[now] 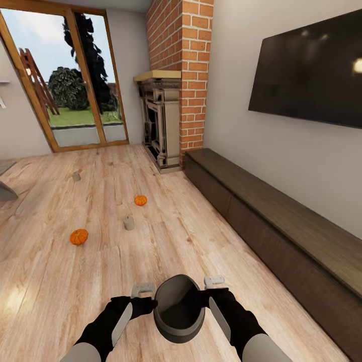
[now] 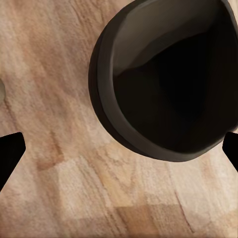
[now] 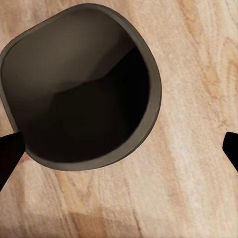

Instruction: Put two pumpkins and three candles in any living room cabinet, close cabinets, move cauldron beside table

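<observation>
The cauldron (image 1: 179,307) sits low in the head view, right between the two arms. It is dark grey, round, and has a wide mouth. The inside looks black and nothing shows in it. Wood floor (image 1: 100,281) is all around it.

The left gripper (image 1: 143,290) is just beside the cauldron on one side. The right gripper (image 1: 214,281) is just beside it on the other side. In the left wrist view the cauldron (image 2: 163,84) shows between two dark fingertips (image 2: 10,151) that stand far apart, so these jaws are wide open and hold nothing. In the right wrist view the cauldron (image 3: 82,87) shows too, and one dark fingertip (image 3: 9,151) is right at its rim while the other is far off. These jaws are wide open as well. I cannot tell if that fingertip touches the rim.

Past the cauldron, out on the floor, lie two orange pumpkins. One pumpkin (image 1: 79,236) is nearer the cauldron, and the other pumpkin (image 1: 141,200) is farther off. A small candle (image 1: 129,222) stands between them. Another candle (image 1: 76,176) stands much farther from the cauldron, toward the glass doors (image 1: 75,85).

The long brown cabinet (image 1: 281,236) runs along the wall on the right-arm side of the cauldron. Its front panels look shut. A black TV (image 1: 311,70) hangs above it. Past the cabinet's far end stand a brick chimney (image 1: 188,75) and a fireplace (image 1: 161,125).
</observation>
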Tool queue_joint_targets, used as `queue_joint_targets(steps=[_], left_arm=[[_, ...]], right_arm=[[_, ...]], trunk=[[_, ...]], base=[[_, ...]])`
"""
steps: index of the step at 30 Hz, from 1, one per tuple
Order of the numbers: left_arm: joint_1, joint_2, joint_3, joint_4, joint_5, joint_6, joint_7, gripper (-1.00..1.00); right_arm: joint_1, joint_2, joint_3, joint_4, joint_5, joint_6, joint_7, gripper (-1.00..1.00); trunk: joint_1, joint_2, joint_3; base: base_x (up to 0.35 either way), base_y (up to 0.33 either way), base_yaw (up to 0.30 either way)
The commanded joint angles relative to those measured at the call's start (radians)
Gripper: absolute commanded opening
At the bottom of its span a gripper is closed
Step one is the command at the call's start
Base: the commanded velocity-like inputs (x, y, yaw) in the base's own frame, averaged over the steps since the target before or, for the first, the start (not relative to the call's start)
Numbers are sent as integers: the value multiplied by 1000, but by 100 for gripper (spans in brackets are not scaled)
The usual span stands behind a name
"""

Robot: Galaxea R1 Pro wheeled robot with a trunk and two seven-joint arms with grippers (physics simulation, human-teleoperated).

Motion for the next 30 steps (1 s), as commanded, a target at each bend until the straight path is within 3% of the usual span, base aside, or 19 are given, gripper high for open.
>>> queue_joint_targets(steps=[1,30], left_arm=[[0,0,-2,-1,9,5,2,100],[0,-1,-2,-1,9,5,3,100]], right_arm=[[0,0,3,-1,-11,4,-10,100],[-1,0,3,-1,-11,3,-10,100]], trunk=[[4,-8,-4],[115,-211,-95]], base=[[0,0,0],[0,0,0]])
